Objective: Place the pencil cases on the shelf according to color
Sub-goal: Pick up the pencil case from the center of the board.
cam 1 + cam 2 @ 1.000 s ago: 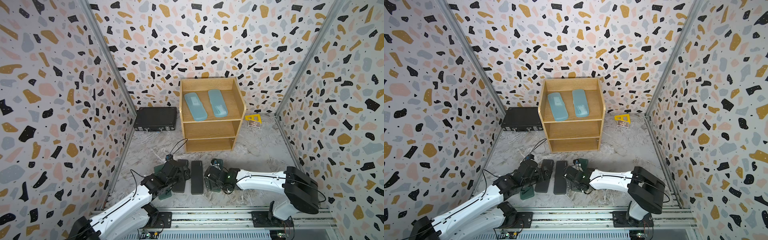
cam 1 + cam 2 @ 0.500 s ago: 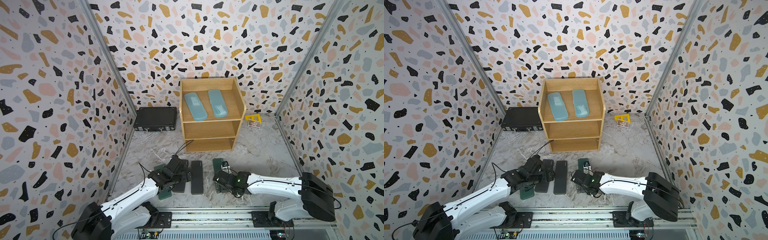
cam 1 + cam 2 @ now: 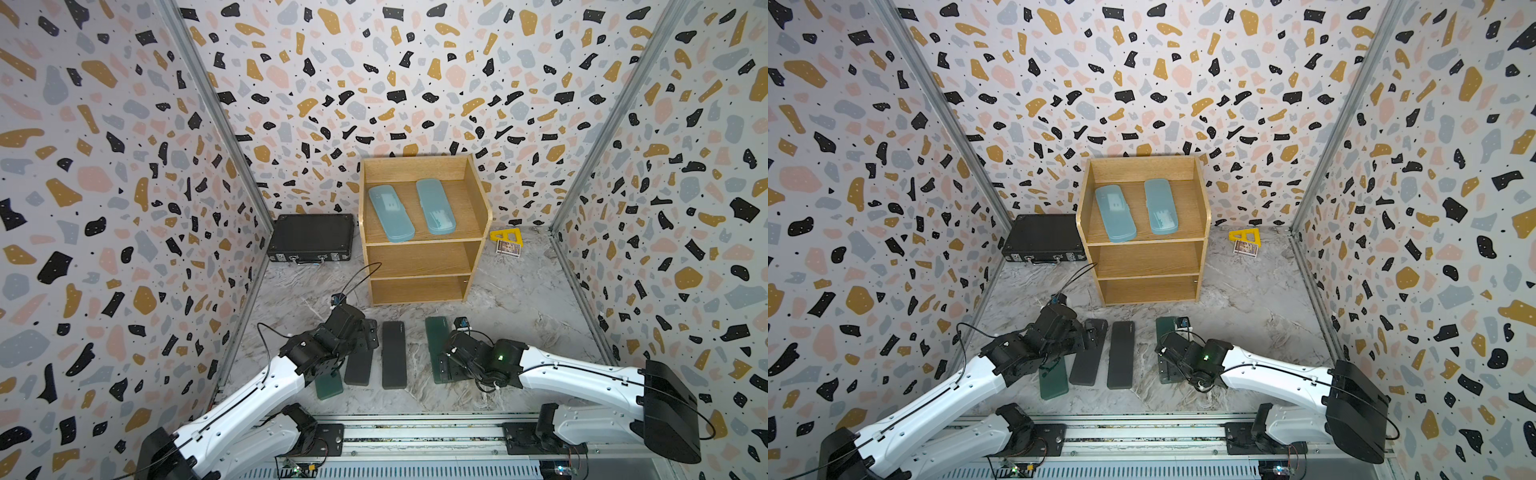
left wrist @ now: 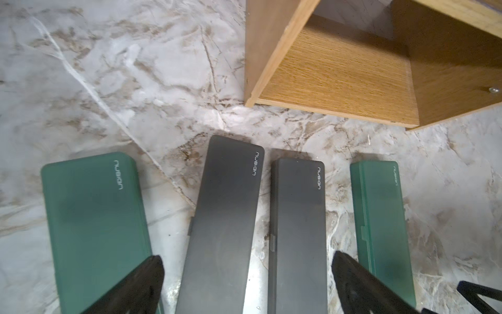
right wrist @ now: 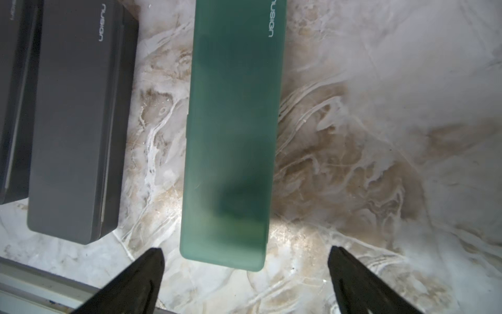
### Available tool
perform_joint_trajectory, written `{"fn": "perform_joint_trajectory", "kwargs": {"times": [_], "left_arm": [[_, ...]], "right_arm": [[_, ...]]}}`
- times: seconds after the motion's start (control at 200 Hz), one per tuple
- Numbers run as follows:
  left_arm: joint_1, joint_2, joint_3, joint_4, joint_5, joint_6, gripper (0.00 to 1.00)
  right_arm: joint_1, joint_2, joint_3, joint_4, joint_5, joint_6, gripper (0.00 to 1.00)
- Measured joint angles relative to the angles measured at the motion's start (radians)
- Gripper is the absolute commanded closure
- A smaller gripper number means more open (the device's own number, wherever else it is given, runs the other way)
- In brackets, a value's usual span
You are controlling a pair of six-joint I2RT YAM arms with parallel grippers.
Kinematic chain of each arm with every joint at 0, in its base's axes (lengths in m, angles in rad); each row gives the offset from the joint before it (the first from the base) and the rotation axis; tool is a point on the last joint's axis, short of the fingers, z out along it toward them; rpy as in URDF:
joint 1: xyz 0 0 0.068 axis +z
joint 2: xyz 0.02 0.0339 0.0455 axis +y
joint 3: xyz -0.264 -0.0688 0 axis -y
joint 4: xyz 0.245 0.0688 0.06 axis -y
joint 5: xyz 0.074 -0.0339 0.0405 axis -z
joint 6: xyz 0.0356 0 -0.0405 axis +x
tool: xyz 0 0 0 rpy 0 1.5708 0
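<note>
The wooden shelf [image 3: 424, 257] stands at the back, and two light-blue pencil cases [image 3: 390, 212] [image 3: 435, 205] lie on its top tier. On the floor in front lie two black cases [image 3: 394, 354] [image 3: 359, 368], a green case [image 3: 329, 386] partly under my left arm, and another green case [image 3: 435, 340]. My left gripper [image 4: 247, 259] is open above the two black cases [image 4: 225, 217] [image 4: 297, 217]. My right gripper [image 5: 244, 251] is open over the near end of the green case [image 5: 233, 136]. Neither holds anything.
A black briefcase [image 3: 311, 237] lies left of the shelf. A yellow triangular ruler [image 3: 505, 236] and a small box [image 3: 509, 248] lie to its right. Patterned walls close in three sides, and the arms' metal rail [image 3: 415, 432] runs along the front.
My left gripper has edged toward the shelf over the black cases. The right gripper has drifted slightly right as its arm swung outward. The right green case has shifted slightly, and both grippers stay open.
</note>
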Motion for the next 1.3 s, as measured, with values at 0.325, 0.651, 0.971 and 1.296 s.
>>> {"fn": "perform_joint_trajectory", "kwargs": {"times": [0.325, 0.651, 0.971, 1.296], "left_arm": [[0.071, -0.002, -0.029, -0.014, 0.035, 0.011, 0.00], [0.078, -0.021, -0.057, 0.000, 0.078, 0.012, 0.00], [0.078, -0.022, -0.074, 0.030, 0.088, 0.012, 0.00], [0.078, -0.037, -0.088, 0.029, 0.089, 0.015, 0.00]], "right_arm": [[0.000, 0.163, -0.003, 0.070, -0.058, 0.009, 0.00], [0.014, 0.249, -0.002, 0.106, -0.045, 0.024, 0.00], [0.048, 0.266, 0.010, 0.082, -0.002, 0.044, 0.00], [0.073, 0.274, 0.009, 0.087, 0.016, 0.072, 0.01]]}}
